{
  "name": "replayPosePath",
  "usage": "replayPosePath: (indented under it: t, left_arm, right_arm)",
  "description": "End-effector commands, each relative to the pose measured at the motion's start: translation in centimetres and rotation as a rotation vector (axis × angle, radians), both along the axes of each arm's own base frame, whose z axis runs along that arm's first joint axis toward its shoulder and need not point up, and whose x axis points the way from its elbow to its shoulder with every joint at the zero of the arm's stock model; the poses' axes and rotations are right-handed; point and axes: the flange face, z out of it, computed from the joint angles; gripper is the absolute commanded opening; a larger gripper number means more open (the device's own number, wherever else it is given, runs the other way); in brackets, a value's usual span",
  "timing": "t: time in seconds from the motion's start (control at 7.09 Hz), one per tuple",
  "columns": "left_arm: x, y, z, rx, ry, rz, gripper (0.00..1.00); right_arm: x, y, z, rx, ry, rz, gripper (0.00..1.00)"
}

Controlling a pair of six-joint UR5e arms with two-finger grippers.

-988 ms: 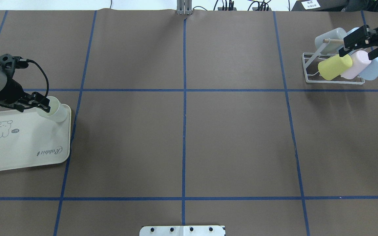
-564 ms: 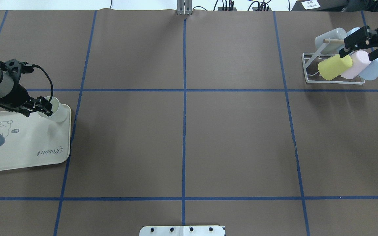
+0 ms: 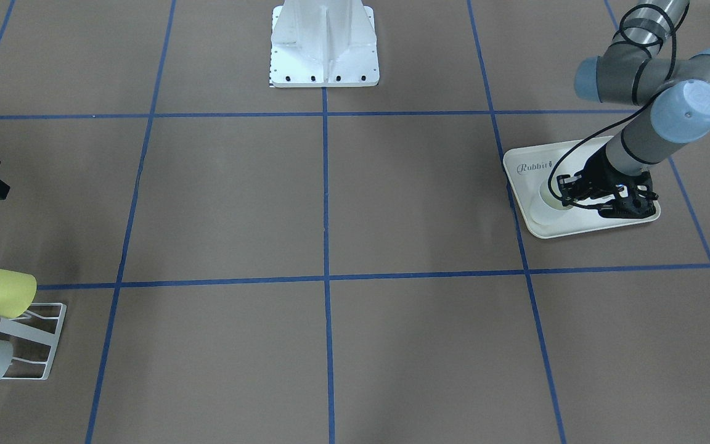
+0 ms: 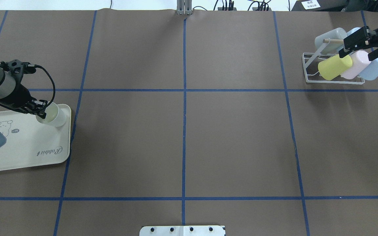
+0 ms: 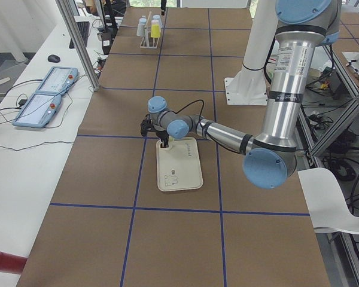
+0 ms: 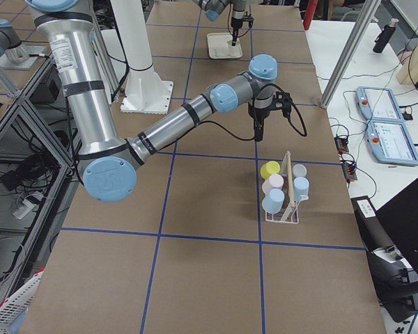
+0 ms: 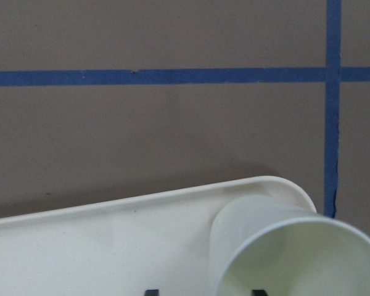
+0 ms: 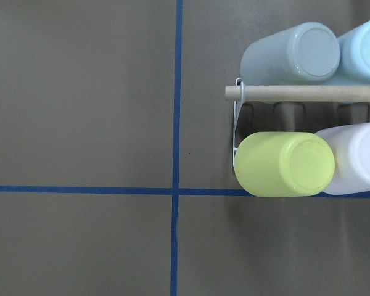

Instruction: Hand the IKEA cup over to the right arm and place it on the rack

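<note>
IKEA cup point(image 4: 55, 116): pale, upright, mouth up, in the tray point(image 4: 28, 147) corner away from the robot, toward the counter's middle. Left tool point(image 4: 41, 110) is at the cup's rim. Its jaws are nearly shut and straddle the wall, one inside and one outside as far as I can see, pinching it.

Step looks like the pick. Pinch gently, since thin plastic may flex. Lift straight up over the tray lip and leave the cup body free for the other arm.

Right tool point(image 4: 356, 55): wide, empty, at the far end of the counter from the tray. The rack point(image 4: 304, 65) is there too, loaded with cups point(image 4: 335, 67).

Counter point(image 4: 241, 137): brown covering, blue tape point(image 4: 184, 131) grid. Past the tray, away from the robot, is a white side table point(image 5: 18, 191) with two pendants point(image 5: 45, 104).
</note>
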Motion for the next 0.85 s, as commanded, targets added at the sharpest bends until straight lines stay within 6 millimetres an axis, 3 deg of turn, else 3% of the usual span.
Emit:
replayPosePath:
  t: [0.0, 0.14, 0.42, 0.56, 0.71]
  left_arm:
    - [-0.5, 0.0, 0.4, -0.004, -0.008, -0.005, 0.0]
    - [-0.6, 0.1, -1.4, 0.023, 0.014, -0.006, 0.0]
    - [-2.4, 1.4, -8.8, 0.113, 0.086, -0.027, 0.0]
    - [-3.1, 1.1, -13.0, 0.121, 0.092, -0.044, 0.0]
    - [-3.3, 1.7, -16.0, 0.109, 0.117, -0.073, 0.0]
  right_arm:
    - [-0.3, 0.1, 0.1, -0.008, -0.001, -0.002, 1.0]
    - [-0.3, 0.1, 0.0, -0.007, -0.004, -0.003, 1.0]
    - [-0.3, 0.2, -1.2, 0.006, -0.015, 0.003, 1.0]
    - [-1.2, 0.8, -2.2, -0.002, -0.027, 0.005, 1.0]
    - [-3.8, 2.0, -3.4, -0.024, -0.041, 0.001, 1.0]
